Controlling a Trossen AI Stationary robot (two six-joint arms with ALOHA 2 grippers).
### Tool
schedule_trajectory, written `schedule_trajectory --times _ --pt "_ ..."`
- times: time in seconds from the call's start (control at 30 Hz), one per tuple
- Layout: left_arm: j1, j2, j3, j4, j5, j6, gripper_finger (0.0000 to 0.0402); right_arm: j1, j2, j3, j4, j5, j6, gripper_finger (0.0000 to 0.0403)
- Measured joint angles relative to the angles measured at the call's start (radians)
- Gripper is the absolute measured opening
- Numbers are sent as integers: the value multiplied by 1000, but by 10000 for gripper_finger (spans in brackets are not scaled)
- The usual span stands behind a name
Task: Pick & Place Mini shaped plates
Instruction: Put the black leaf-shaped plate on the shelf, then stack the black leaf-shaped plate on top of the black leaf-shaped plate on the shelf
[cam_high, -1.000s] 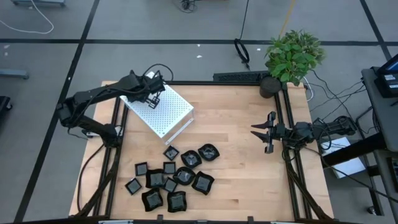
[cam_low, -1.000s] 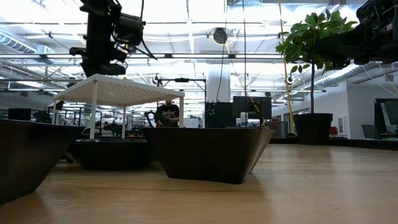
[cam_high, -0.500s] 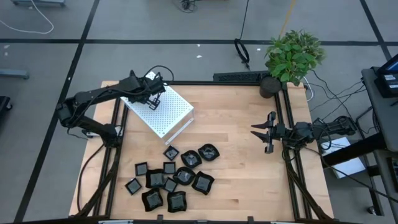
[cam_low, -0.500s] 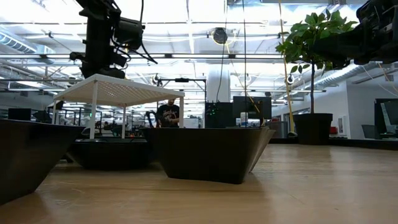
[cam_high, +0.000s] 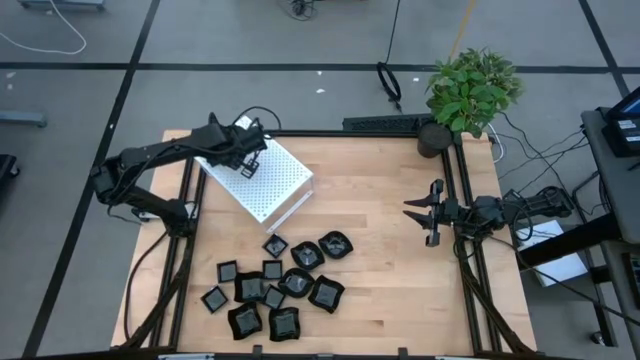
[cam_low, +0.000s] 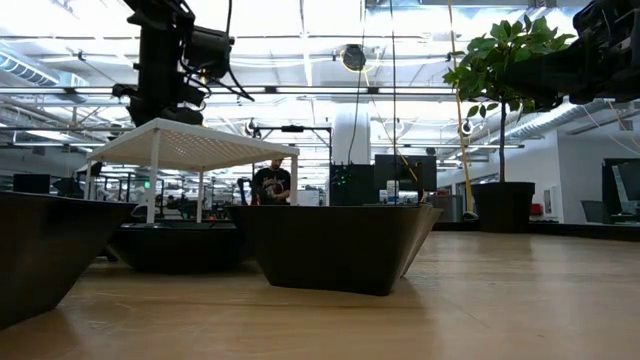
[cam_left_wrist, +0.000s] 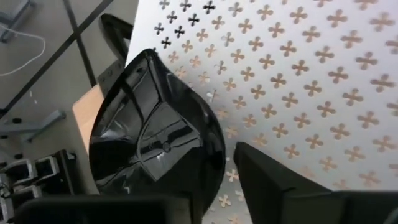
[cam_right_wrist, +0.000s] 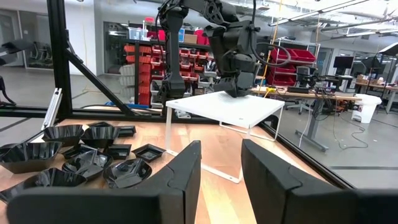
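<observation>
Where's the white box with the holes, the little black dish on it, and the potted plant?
white perforated box (cam_high: 268, 182): high view, its top face.
black dish (cam_left_wrist: 152, 134): left wrist view, glossy inside.
potted plant (cam_high: 472, 88): high view, leaves.

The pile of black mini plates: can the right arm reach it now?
Probably yes. The right gripper hovers open at the table's right side, and bare wood lies between it and the mini plates.

Grey floor (cam_high: 80, 110), potted plant (cam_high: 472, 90), red-binned shelving (cam_right_wrist: 186, 65), bright ceiling lights (cam_low: 300, 20).

Glossy blk plate (cam_left_wrist: 152, 143); white box (cam_left_wrist: 298, 81) w/ clover-shaped holes.
</observation>
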Motion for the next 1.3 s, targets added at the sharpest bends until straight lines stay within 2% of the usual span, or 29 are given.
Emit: schedule_trajectory --times 0.33,0.63,0.77,0.9,1.0,1.07,1.17,1.3 --pt "-87 1 141 -23 23 37 174 0 0 0 0 0 0 102" --pt "-168 -15 350 -140 22 94 189 0 0 0 0 0 0 102" --pt "-210 -116 373 -125 22 103 189 0 0 0 0 0 0 103" --pt "-286 -293 373 -115 16 46 189 0 0 0 0 0 0 102" --pt "-382 -449 331 -30 16 8 189 0 0 0 0 0 0 102" --pt "-459 -548 262 66 25 -8 189 0 0 0 0 0 0 102" --pt "-573 -691 96 252 108 -3 189 0 0 0 0 0 0 102" --pt "-692 -807 -168 507 236 74 189 0 0 0 0 0 0 102"
